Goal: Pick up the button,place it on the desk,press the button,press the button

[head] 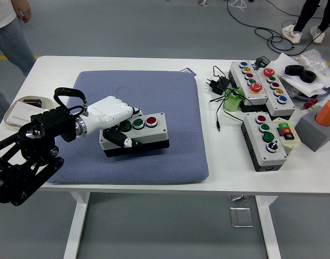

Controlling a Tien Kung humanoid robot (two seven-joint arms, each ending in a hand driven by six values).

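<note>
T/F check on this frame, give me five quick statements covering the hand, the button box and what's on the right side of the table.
1. The left hand grips the button box at its left end. True.
2. The button box sits over the blue mat. True.
3. The box in the hand has four buttons, all blue. False: three show, two green and one red.
4. The orange cylinder stands on the blue mat. False: it stands on a grey block at the table's right edge.
5. The right hand presses a button. False: no right hand is in view.
</note>
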